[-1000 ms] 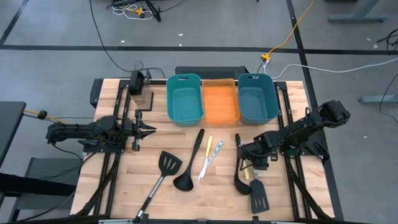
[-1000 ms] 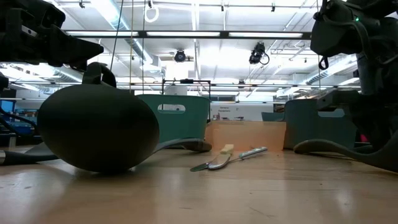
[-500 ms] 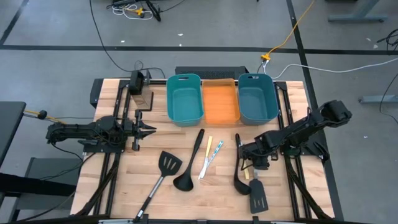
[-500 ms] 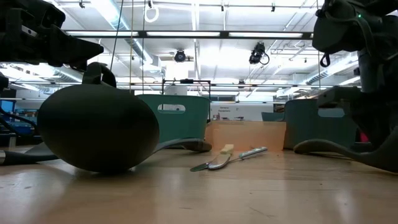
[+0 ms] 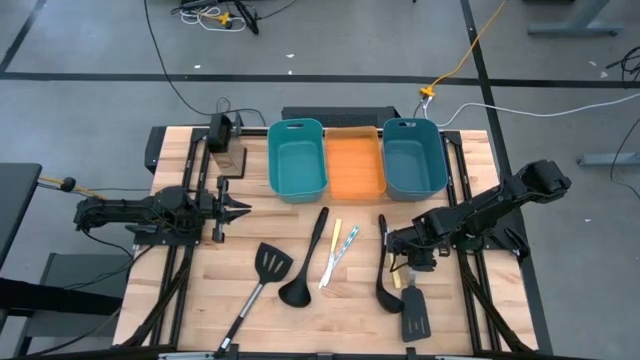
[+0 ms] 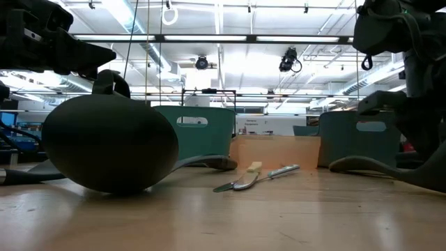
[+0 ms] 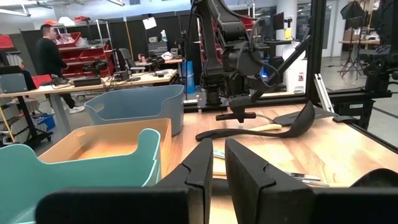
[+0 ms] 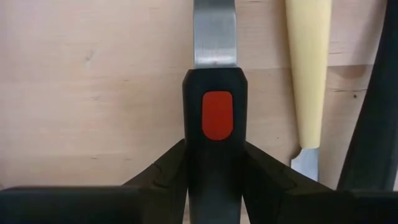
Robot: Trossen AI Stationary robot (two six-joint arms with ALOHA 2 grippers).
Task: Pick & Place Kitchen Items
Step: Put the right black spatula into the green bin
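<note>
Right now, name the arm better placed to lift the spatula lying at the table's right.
Right. The right gripper is down on that spatula, fingers against its handle; the left gripper waits far off at the left edge.

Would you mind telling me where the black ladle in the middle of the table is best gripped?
Grip the ladle midway along its straight handle, coming from above with the fingers across it: it lies flat, and there it is clear of the slotted spatula and sticks.

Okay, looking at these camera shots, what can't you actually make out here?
- Right wrist view: the right gripper closes on a black handle with a red dot; the frame cuts off which utensil it belongs to.
- High view: that grip spot is hidden under the right arm.
- Low view: a ladle bowl up close blocks the table's left side.
</note>
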